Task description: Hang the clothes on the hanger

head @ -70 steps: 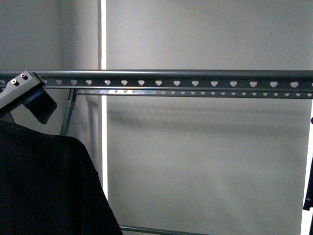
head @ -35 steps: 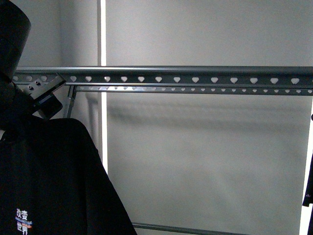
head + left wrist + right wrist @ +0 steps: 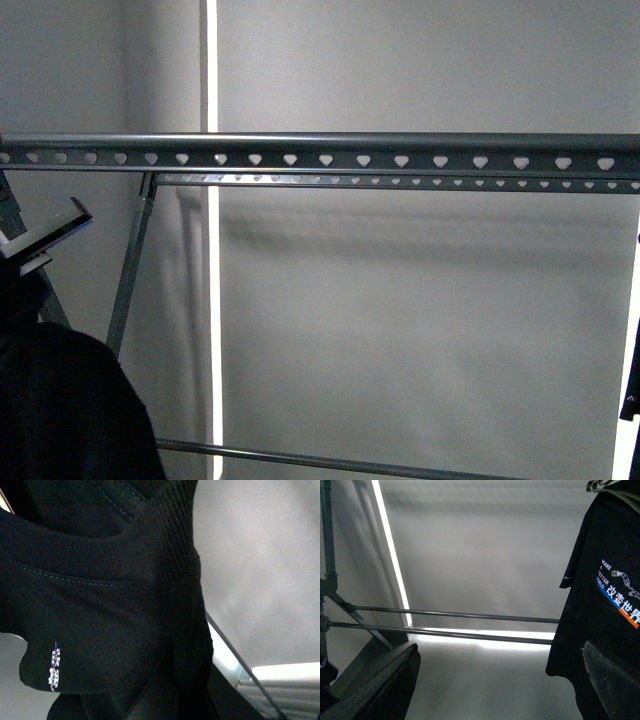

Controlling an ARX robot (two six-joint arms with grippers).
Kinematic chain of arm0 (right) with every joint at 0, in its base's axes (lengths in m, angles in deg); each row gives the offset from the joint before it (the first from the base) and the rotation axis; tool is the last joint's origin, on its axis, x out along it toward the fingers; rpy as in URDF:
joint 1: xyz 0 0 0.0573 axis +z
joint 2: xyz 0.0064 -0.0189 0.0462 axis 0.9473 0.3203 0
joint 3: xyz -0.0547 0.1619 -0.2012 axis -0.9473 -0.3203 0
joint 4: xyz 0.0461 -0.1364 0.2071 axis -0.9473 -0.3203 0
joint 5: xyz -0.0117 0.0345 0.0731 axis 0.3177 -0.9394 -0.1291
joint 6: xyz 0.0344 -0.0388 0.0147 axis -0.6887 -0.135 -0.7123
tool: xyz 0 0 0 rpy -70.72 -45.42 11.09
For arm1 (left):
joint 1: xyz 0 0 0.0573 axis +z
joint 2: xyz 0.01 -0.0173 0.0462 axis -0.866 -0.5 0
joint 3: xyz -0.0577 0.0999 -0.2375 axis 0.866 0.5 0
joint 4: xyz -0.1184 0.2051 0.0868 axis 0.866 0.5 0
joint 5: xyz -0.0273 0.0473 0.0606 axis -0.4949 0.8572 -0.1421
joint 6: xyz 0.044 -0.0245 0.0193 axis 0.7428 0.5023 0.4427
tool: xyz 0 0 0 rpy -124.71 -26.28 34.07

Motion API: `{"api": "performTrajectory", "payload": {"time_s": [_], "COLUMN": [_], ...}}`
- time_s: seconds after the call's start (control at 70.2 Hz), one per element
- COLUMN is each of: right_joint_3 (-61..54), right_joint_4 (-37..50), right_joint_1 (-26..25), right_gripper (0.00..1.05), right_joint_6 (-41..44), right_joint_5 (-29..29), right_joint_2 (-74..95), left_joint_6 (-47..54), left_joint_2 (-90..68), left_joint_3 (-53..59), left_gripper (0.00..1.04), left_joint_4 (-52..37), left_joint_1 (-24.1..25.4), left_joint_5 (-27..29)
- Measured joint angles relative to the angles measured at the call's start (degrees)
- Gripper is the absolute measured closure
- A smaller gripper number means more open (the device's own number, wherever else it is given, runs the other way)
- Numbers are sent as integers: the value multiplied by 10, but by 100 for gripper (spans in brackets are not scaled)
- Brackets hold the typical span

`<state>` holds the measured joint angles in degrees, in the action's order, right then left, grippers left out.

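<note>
T-shirt (image 3: 590, 605) — black, white print, blue-orange swoosh | rack (image 3: 320, 147) — seemingly dark-grey, heart holes

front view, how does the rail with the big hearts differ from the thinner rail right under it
The upper rail is a broad band; the thin rail looks much slimmer. The upper rail's hearts are large and widely spaced; the thin rail's are small and crowded. The upper rail crosses the whole picture; the thin rail starts at the slanted leg. Both are dark grey, level and heart-punched.
</note>
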<state>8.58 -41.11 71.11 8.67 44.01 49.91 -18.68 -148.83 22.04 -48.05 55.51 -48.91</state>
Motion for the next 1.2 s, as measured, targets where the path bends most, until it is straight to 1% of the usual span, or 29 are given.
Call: {"api": "performTrajectory", "payload": {"time_s": [0.171, 0.256, 0.313, 0.342, 0.356, 0.37, 0.427, 0.456, 0.513, 0.541, 0.627, 0.655, 0.683, 0.769, 0.812, 0.826, 0.84, 0.954, 1.011, 1.039, 1.082, 1.096, 1.139, 1.153, 1.196], "right_joint_3": [0, 0, 0, 0, 0, 0, 0, 0, 0, 0, 0, 0, 0, 0, 0, 0, 0, 0, 0, 0, 0, 0, 0, 0, 0], "right_joint_4": [0, 0, 0, 0, 0, 0, 0, 0, 0, 0, 0, 0, 0, 0, 0, 0, 0, 0, 0, 0, 0, 0, 0, 0, 0], "right_joint_1": [0, 0, 0, 0, 0, 0, 0, 0, 0, 0, 0, 0, 0, 0, 0, 0, 0, 0, 0, 0, 0, 0, 0, 0, 0], "right_gripper": [7, 7, 7, 7, 7, 7, 7, 7, 7, 7, 7, 7, 7, 7, 7, 7, 7, 7, 7, 7, 7, 7, 7, 7, 7], "right_joint_6": [0, 0, 0, 0, 0, 0, 0, 0, 0, 0, 0, 0, 0, 0, 0, 0, 0, 0, 0, 0, 0, 0, 0, 0, 0], "right_joint_5": [0, 0, 0, 0, 0, 0, 0, 0, 0, 0, 0, 0, 0, 0, 0, 0, 0, 0, 0, 0, 0, 0, 0, 0, 0], "right_joint_2": [0, 0, 0, 0, 0, 0, 0, 0, 0, 0, 0, 0, 0, 0, 0, 0, 0, 0, 0, 0, 0, 0, 0, 0, 0], "left_joint_6": [85, 148, 200, 218, 236, 245, 322, 346, 382, 421, 495, 549, 568, 715, 789, 797, 845, 1006, 1051, 1105, 1143, 1171, 1197, 1225, 1260], "left_joint_2": [109, 168, 202, 212, 220, 224, 244, 246, 248, 248, 246, 243, 243, 241, 240, 239, 235, 208, 195, 183, 169, 162, 152, 144, 134], "left_joint_3": [91, 135, 154, 159, 164, 166, 177, 177, 177, 177, 176, 176, 176, 175, 169, 168, 166, 147, 137, 127, 118, 114, 107, 102, 94], "left_gripper": [100, 100, 100, 100, 100, 100, 100, 100, 100, 100, 100, 100, 100, 100, 100, 100, 100, 100, 100, 100, 100, 100, 100, 100, 100], "left_joint_4": [9, 23, 61, 70, 84, 89, 115, 121, 126, 121, 90, 65, 54, -7, -7, -8, -19, -55, -68, -73, -89, -97, -108, -114, -120], "left_joint_1": [2, 4, 9, 13, 16, 18, 41, 52, 71, 85, 109, 120, 124, 138, 140, 140, 140, 134, 131, 127, 122, 120, 118, 117, 115], "left_joint_5": [-94, -170, -231, -247, -273, -283, -351, -374, -398, -409, -421, -436, -447, -511, -540, -547, -563, -591, -608, -621, -631, -636, -646, -652, -659]}}
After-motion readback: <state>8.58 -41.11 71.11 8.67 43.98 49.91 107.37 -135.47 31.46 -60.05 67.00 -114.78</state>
